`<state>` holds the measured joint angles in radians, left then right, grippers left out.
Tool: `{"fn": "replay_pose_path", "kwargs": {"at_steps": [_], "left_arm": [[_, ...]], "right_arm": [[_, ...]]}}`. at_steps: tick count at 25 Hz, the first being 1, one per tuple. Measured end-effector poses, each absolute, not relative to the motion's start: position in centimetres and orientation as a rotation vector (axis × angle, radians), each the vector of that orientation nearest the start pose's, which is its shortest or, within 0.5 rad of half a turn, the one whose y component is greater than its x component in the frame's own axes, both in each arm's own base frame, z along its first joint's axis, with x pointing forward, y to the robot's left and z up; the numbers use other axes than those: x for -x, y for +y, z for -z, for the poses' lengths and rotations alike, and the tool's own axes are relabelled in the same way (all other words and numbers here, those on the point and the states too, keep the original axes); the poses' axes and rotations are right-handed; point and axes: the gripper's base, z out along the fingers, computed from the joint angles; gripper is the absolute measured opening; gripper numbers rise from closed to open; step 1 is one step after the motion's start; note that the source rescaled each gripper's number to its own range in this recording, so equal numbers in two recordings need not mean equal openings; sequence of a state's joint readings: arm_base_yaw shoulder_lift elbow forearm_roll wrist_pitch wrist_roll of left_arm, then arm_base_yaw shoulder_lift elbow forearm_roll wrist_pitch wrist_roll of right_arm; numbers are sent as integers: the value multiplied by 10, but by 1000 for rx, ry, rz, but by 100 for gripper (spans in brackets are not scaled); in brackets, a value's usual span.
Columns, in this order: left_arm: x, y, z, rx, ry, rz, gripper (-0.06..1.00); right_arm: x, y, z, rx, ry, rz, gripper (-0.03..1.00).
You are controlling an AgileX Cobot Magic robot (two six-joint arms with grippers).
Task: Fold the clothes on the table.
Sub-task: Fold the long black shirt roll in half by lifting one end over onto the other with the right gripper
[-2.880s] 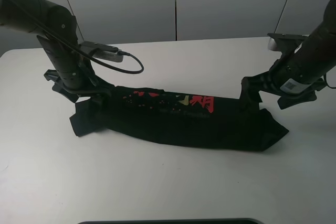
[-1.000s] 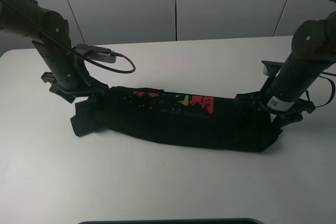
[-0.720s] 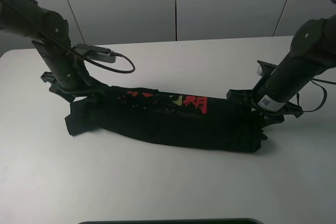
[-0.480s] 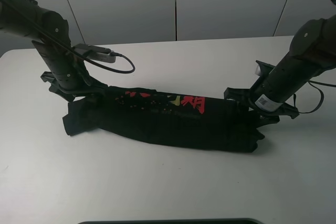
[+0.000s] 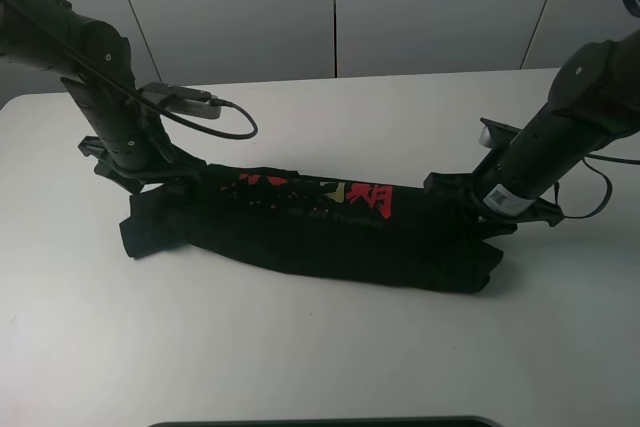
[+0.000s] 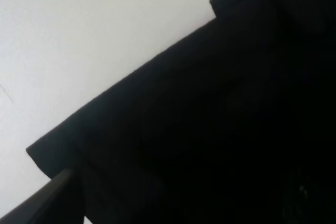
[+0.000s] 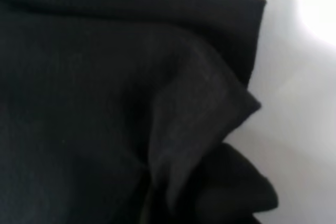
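Black T-shirt (image 5: 330, 237) lies in a long folded band across the middle of the white surface (image 5: 350, 347), red print up. Left gripper (image 5: 150, 175) sits on its left end, jaws spread wide. Right gripper (image 5: 487, 209) is down at the bunched right end; can't tell if it's clamped, fingers hidden.

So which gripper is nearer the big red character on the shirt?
Right. The right gripper is at the end of the shirt close to the big red character; the left gripper is at the opposite end.
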<state>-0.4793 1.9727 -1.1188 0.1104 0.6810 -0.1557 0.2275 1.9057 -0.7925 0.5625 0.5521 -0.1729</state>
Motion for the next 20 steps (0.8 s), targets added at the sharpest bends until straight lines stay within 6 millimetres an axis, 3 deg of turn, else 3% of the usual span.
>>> {"fn": "replay_pose_path", "kwargs": {"at_steps": [12,20], "left_arm": [[-319,-160,-120,-581,2926,-18,98],[-323,-162,-127,-581,2934,-29,98]], "right_arm": [[-270,85,-86,-35,3138,-375,13],[-283,68,-95,128,3174,-10,13]]}}
